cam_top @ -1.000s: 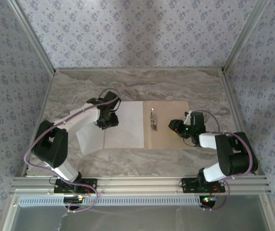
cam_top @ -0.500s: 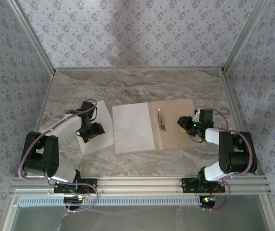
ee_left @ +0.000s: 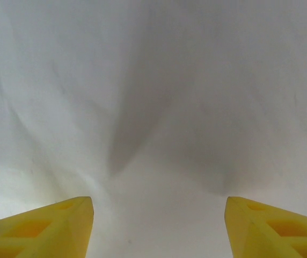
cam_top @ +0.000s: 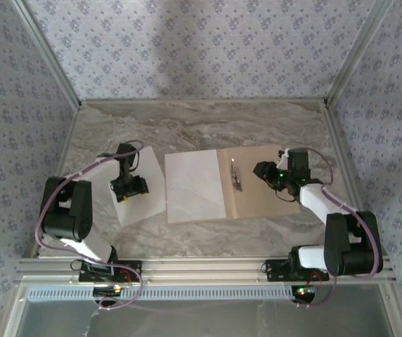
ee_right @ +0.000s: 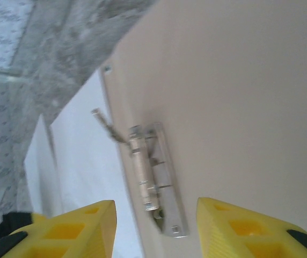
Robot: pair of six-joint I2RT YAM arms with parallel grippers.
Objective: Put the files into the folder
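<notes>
The tan folder [cam_top: 261,186] lies open in the middle of the table, with its grey metal clip [cam_top: 236,175] along the crease. One white file [cam_top: 195,186] lies flat on the folder's left leaf. A second white file [cam_top: 148,200] lies tilted on the table to the left. My left gripper [cam_top: 128,188] hovers over this second file, open, with the paper [ee_left: 153,97] under its yellow fingertips [ee_left: 46,226]. My right gripper [cam_top: 263,170] is open above the folder's right leaf [ee_right: 239,97], pointing at the clip [ee_right: 153,177], with nothing between its fingers.
The marble tabletop [cam_top: 208,126] is bounded by patterned walls at the back and sides. An aluminium rail [cam_top: 201,268] runs along the near edge by the arm bases.
My left gripper has left the sheet on the folder and moved left over the loose sheet. The folder and its sheet have slid slightly right. My right gripper has shifted toward the back.
</notes>
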